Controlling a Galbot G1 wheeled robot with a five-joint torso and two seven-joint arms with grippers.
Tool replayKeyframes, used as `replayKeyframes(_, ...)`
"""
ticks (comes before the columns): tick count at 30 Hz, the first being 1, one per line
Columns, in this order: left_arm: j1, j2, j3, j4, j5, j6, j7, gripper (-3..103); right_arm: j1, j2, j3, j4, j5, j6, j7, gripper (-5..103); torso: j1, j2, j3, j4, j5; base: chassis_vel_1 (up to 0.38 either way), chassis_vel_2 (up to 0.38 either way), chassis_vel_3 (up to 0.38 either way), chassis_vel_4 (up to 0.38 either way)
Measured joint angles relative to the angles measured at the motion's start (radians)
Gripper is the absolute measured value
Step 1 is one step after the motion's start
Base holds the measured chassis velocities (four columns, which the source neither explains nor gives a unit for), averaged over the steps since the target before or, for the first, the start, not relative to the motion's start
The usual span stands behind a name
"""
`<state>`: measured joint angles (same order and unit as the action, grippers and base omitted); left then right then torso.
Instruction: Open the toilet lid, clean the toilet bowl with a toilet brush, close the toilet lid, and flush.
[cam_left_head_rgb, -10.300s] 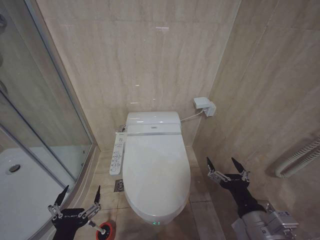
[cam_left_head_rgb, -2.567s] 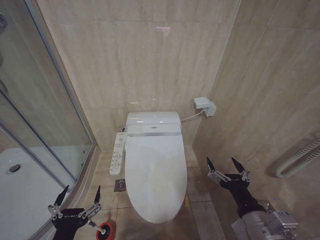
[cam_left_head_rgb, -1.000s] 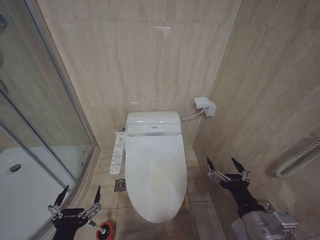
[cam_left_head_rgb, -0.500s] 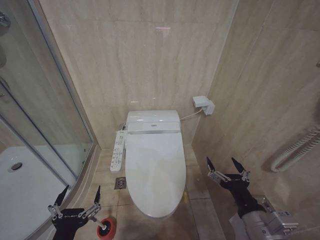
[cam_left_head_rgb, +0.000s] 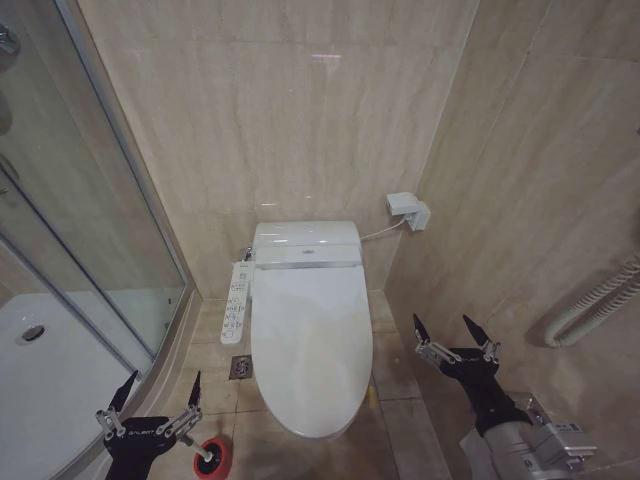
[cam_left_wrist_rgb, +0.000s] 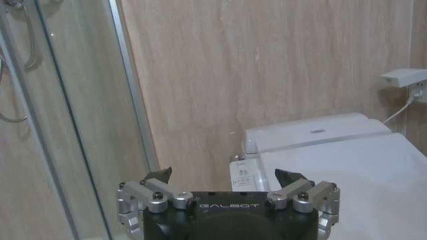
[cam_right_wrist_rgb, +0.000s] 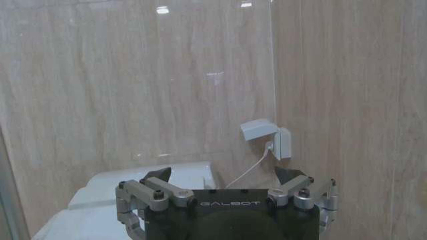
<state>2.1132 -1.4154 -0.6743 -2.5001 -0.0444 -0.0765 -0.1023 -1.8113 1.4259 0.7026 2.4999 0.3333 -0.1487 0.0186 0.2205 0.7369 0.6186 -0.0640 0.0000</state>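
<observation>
My whole head view is almost unchanged compared with half a second ago — the camera is holding still, like the fixtures. At the lower left of the frame my left gripper (cam_left_head_rgb: 158, 393) is hanging with its jaws spread wide, holding nothing, and just to its right the red cup holder (cam_left_head_rgb: 211, 460) with the toilet brush (cam_left_head_rgb: 203, 464) is sitting on the floor. In the centre the large glossy white oval toilet lid (cam_left_head_rgb: 311, 350) is lying flat and closed. At the lower right my right gripper (cam_left_head_rgb: 452, 335) is waiting, equally spread and empty — so opening the lid is still not begun.
</observation>
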Motion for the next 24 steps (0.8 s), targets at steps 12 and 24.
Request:
replayKeyframes(12, 0.000, 0.000, 0.000, 0.000, 0.000, 0.000, 0.000, 100, 0.000, 0.000, 0.000, 0.000, 0.000, 0.000, 0.000, 100, 0.001, 0.000, 0.000, 0.0001, 0.0001, -0.140, 0.126, 0.131, -0.128)
replayKeyframes(24, 0.000, 0.000, 0.000, 0.000, 0.000, 0.000, 0.000, 100, 0.000, 0.000, 0.000, 0.000, 0.000, 0.000, 0.000, 100, 0.000, 0.000, 0.000, -0.0001, 0.0001, -0.003, 0.004, 0.004, -0.003)
